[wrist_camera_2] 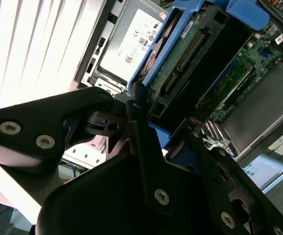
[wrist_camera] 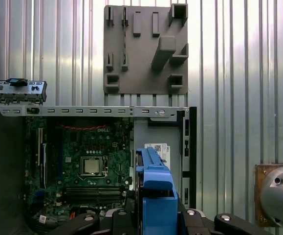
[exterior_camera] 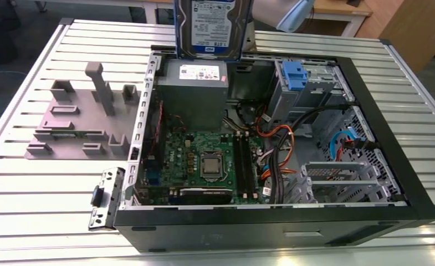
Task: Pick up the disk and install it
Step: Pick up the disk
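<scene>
Toward the exterior view's left, a grey fixture plate (exterior_camera: 77,119) lies on the bench (exterior_camera: 25,194), with the open computer case (exterior_camera: 276,224) beside it. Above the case's far edge, over the power supply (exterior_camera: 191,91), the disk (exterior_camera: 211,27) hangs upright with its long axis vertical. The jaws are clamped on its blue bracket (wrist_camera: 155,196). The drive cage (exterior_camera: 306,83) lies further right.

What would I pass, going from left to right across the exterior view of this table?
Grey fixture plate → the disk, held up over the open computer case → blue latch → blue cable inside the case.
</scene>
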`<state>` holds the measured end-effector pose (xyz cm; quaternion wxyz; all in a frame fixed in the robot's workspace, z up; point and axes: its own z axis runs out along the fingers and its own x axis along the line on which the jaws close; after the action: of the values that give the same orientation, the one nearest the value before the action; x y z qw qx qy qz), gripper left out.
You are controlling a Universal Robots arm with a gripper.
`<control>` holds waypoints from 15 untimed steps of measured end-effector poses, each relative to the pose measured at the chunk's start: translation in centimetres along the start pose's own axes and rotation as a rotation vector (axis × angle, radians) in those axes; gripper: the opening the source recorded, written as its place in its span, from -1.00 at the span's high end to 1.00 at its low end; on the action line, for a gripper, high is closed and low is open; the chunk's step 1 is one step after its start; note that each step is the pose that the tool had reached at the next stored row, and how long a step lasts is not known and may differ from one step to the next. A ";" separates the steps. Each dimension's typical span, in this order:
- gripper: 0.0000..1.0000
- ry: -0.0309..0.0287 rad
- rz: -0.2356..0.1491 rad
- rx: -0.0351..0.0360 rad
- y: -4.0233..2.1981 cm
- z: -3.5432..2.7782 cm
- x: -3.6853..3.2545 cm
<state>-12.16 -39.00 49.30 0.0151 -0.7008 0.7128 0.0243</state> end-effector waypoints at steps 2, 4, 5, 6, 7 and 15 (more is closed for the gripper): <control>0.27 0.0001 0.000 0.0000 -0.03 0.01 0.02; 0.27 0.0029 0.000 0.0000 -0.65 0.33 0.30; 0.27 0.0073 0.000 0.0001 -1.06 0.56 0.62; 0.27 0.0073 0.000 0.0001 -1.07 0.56 0.63; 0.27 0.0073 0.000 0.0001 -1.08 0.57 0.64; 0.27 0.0073 0.000 0.0001 -1.43 0.67 0.70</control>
<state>-10.75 -39.68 48.57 0.0125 -0.7008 0.7129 0.0217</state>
